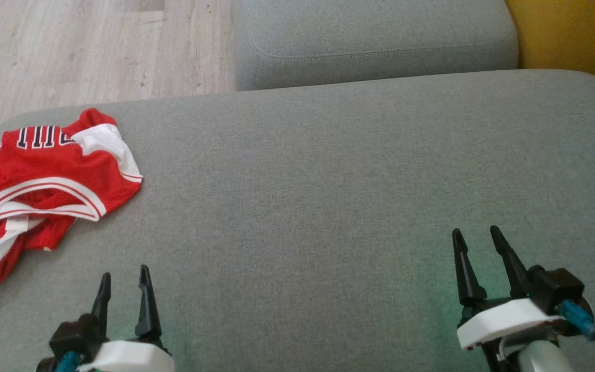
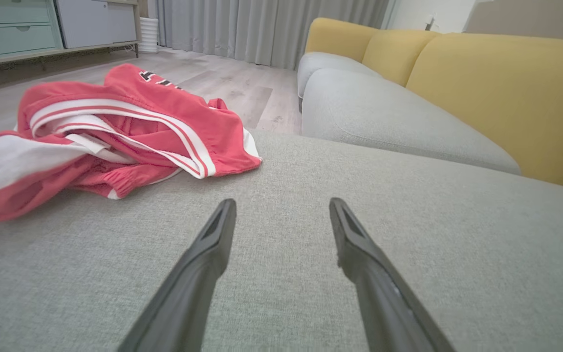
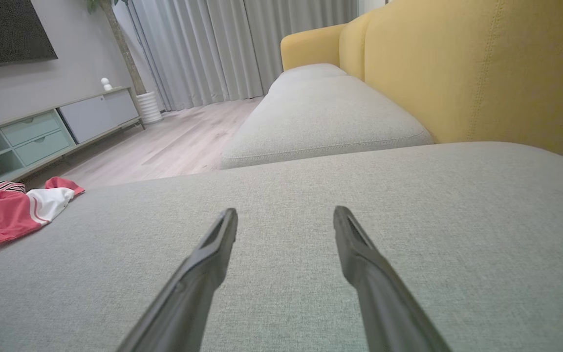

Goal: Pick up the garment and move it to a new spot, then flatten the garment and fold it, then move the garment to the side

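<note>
The garment (image 1: pixel 39 186) is a red jersey with white trim and black lettering, lying crumpled at the left edge of the grey sofa cushion (image 1: pixel 328 196). My left gripper (image 1: pixel 124 279) stands open near the front edge, a short way in front of and to the right of the garment, nothing between its fingers. In the left wrist view the garment (image 2: pixel 110 137) lies ahead and to the left of the open left gripper (image 2: pixel 281 208). My right gripper (image 1: pixel 475 235) is open at the lower right, far from the garment (image 3: pixel 8 212), over bare cushion (image 3: pixel 311 234).
A second grey seat cushion (image 1: pixel 370 41) adjoins at the back, with the yellow backrest (image 1: pixel 571 36) on the right. Wooden floor (image 1: pixel 70 51) lies beyond the cushion's left and far edge. A low cabinet (image 3: pixel 42 132) and curtains (image 3: pixel 203 49) stand across the room.
</note>
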Motion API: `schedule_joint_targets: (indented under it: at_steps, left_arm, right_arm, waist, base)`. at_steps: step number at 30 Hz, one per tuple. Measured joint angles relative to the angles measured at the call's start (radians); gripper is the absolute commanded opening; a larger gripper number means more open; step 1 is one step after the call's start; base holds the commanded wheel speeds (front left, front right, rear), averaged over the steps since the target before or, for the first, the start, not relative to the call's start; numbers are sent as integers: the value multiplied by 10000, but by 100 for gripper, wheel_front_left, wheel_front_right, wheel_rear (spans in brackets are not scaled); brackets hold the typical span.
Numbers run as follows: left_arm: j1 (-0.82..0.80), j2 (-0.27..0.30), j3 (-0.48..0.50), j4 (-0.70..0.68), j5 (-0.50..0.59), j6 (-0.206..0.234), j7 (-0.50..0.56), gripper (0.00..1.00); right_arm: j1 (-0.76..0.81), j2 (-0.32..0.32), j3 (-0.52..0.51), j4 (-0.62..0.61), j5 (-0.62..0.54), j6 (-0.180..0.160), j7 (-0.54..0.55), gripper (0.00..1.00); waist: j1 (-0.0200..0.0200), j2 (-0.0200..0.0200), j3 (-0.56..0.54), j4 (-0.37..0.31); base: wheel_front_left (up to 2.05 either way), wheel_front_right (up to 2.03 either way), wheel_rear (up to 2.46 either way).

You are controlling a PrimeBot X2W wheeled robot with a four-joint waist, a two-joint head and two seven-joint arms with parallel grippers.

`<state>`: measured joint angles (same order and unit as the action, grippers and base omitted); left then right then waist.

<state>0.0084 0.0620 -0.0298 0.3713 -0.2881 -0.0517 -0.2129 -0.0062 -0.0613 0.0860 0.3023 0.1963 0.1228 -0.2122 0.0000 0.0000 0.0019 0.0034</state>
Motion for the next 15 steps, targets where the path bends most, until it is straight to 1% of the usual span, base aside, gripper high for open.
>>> schedule_joint_targets:
  at_steps: [10, 15]
  left_arm:
    - [-1, 79, -90, 470, 1103, 94, -274, 100]
    - [-8, 169, -81, 807, 1306, 94, -359, 100]
  right_arm:
    - [0, 4, 6, 324, -846, 0, -286, 100]
    - [0, 10, 31, 564, -922, 2, -362, 100]
  waist:
    - [0, 0, -61, -26]
    - [0, 0, -93, -34]
  base:
    - [0, 0, 0]
    - [0, 0, 0]
